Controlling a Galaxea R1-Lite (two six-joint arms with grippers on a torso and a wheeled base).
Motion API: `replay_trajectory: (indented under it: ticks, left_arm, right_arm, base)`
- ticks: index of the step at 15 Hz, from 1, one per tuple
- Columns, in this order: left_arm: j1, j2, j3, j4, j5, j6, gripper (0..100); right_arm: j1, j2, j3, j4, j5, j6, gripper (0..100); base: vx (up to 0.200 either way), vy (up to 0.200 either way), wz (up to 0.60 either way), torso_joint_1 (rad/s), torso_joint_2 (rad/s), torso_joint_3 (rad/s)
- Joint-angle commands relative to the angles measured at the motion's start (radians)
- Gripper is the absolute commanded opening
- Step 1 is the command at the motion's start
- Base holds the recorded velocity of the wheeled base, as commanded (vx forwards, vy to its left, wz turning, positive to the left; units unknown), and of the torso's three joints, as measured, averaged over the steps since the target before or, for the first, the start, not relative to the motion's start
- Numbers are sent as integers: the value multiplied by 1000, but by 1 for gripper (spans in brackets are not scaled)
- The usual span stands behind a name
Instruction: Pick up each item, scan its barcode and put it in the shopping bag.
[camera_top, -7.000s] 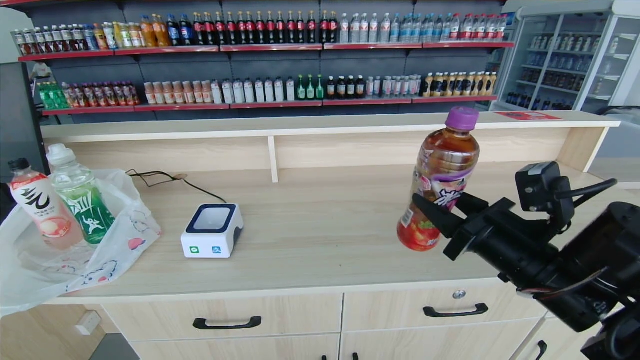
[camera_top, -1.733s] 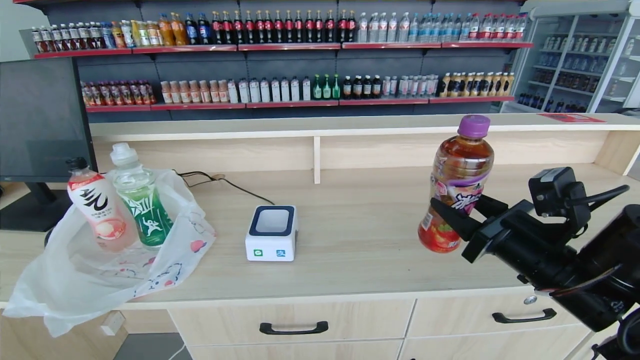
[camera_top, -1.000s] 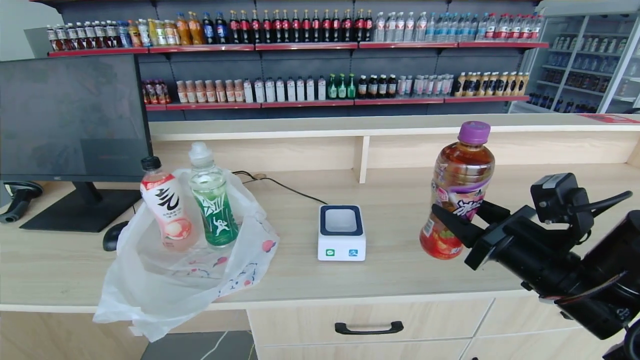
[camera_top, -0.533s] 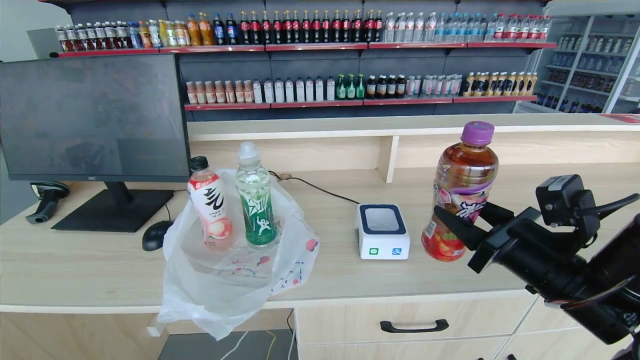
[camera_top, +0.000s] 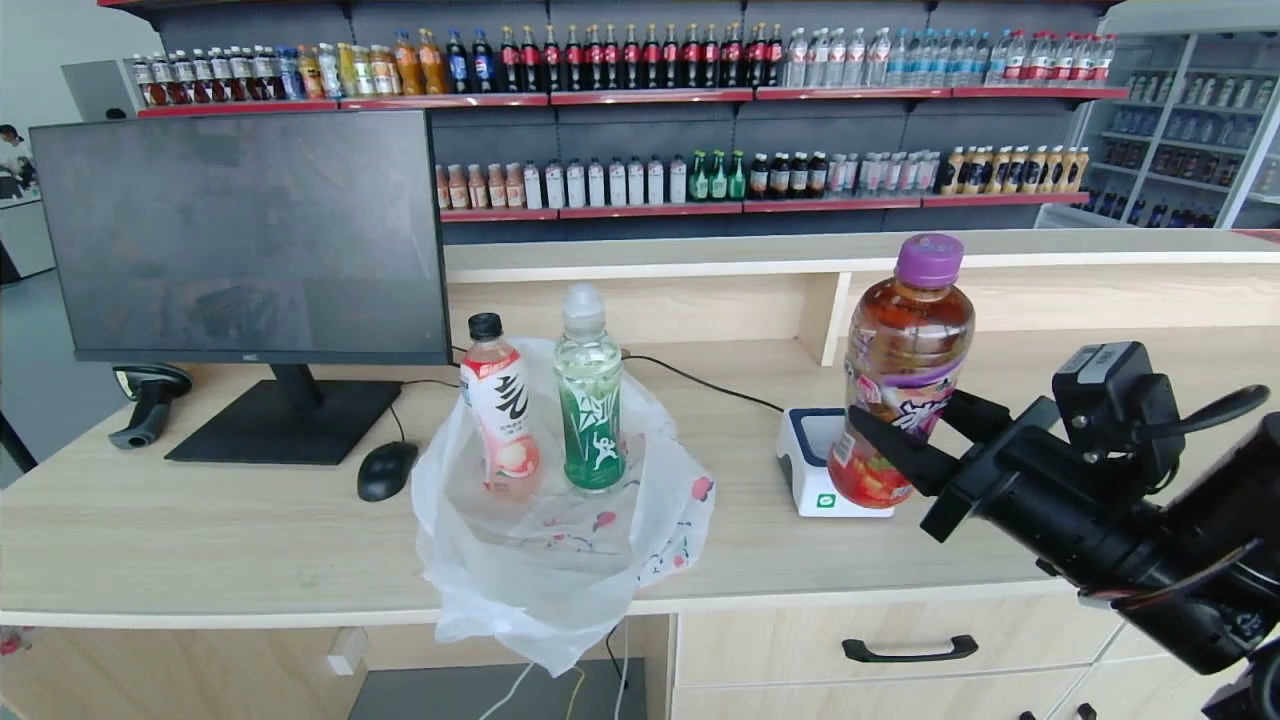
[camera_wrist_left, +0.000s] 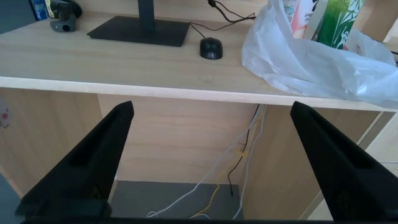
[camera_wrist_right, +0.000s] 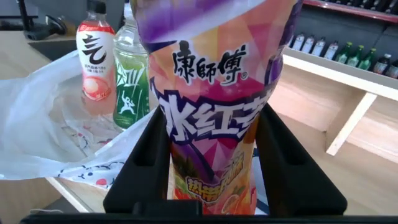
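My right gripper (camera_top: 915, 435) is shut on a red tea bottle (camera_top: 905, 370) with a purple cap, held upright above the counter. The same bottle (camera_wrist_right: 211, 106) sits between the black fingers (camera_wrist_right: 146, 155) in the right wrist view. Just behind it stands the white barcode scanner (camera_top: 808, 470), partly hidden by it. Left of the scanner lies the open white shopping bag (camera_top: 560, 550), holding a pink bottle (camera_top: 498, 420) and a green bottle (camera_top: 590, 400). My left gripper (camera_wrist_left: 211, 155) is open and holds nothing, low in front of the counter's edge.
A dark monitor (camera_top: 240, 230) stands at the counter's left, with a black mouse (camera_top: 386, 470) and a handheld scanner (camera_top: 150, 400) near it. A cable runs from the scanner left along the counter, behind the bag. Drawers (camera_top: 900, 640) lie below the counter.
The head camera has swung left, so the whole scene slid right and the monitor came into view. The held bottle now overlaps the scanner, where before it stood to its right.
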Motion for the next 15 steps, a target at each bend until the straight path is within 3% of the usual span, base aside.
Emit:
replay_trajectory:
  ticks: [1,4,6,10,15]
  left_arm:
    - [-1,0,0,0,1,0,100]
    - [-1,0,0,0,1,0,100]
    - [-1,0,0,0,1,0,100]
    - [-1,0,0,0,1,0,100]
    - [-1,0,0,0,1,6,100]
  right_arm:
    - [-30,41,-54,-3,84,-73,0]
    - [-70,98,-154,-3,226,-306,0]
    - [-37,152,-166,-3,225,-461,0]
    - [-60,219,-230,-3,229,-758,0]
    - [-156,244,-229,-3,372,-973,0]
  base:
    - [0,0,0,0,0,0]
    - [0,0,0,0,0,0]
    - [0,0,0,0,0,0]
    - [0,0,0,0,0,0]
    - [0,0,0,0,0,0]
